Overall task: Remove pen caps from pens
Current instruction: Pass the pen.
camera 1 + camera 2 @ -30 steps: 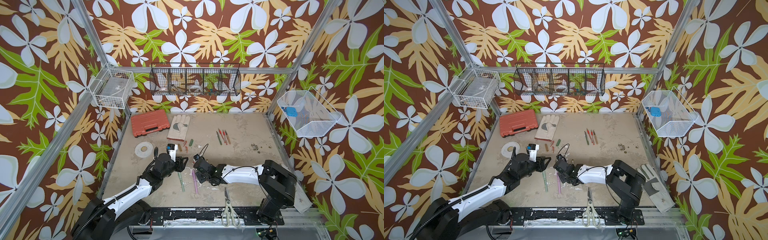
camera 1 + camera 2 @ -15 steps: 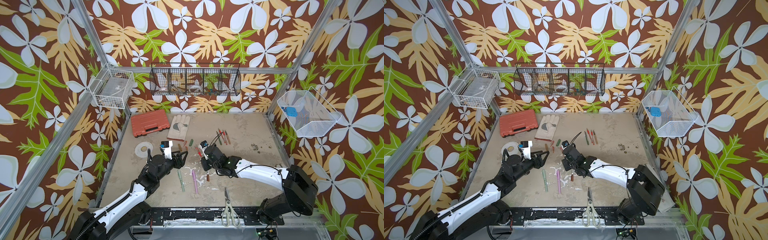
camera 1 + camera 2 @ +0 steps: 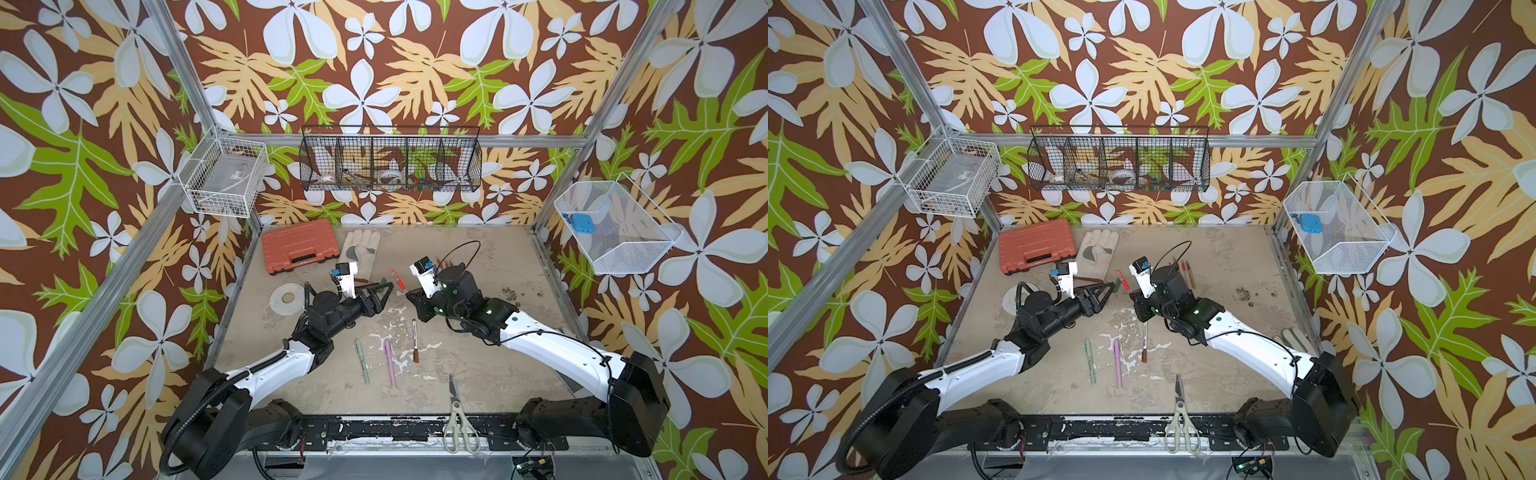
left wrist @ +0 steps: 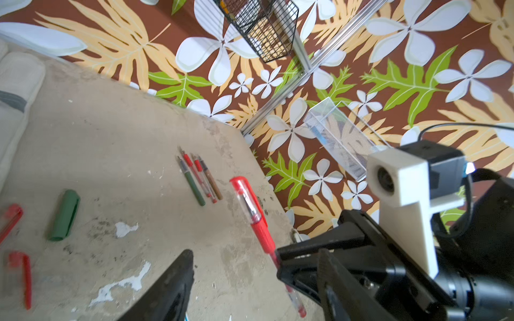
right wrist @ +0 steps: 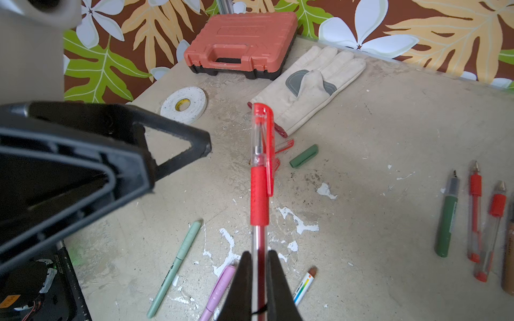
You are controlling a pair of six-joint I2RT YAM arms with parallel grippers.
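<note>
The right gripper [image 5: 257, 257] is pressed together on the clear barrel of a red pen [image 5: 259, 194]. It holds the pen in the air above the middle of the tabletop [image 3: 490, 266], with the far end pointing toward 11 o'clock. The see-through red cap [image 5: 261, 133] is on that far end. The left gripper [image 3: 382, 296] hangs at 9 o'clock from the pen, near the cap but apart from it. Its jaws are spread wide with nothing between them.

Three more pens lie side by side on the tabletop at 6 o'clock from the grippers: a pale green pen [image 3: 362, 360], a pink pen [image 3: 389, 362] and a white pen with a brown end [image 3: 415, 340]. At 1 o'clock from the right gripper there is a row of four pens with bare tips [image 4: 200, 180]. A loose dark green cap [image 5: 303, 156] and some loose red caps [image 4: 11, 221] lie near the cuff of a work glove [image 3: 360, 249], at 12 o'clock from the left gripper. A pair of scissors [image 3: 458, 411] rests at the 6 o'clock edge.
</note>
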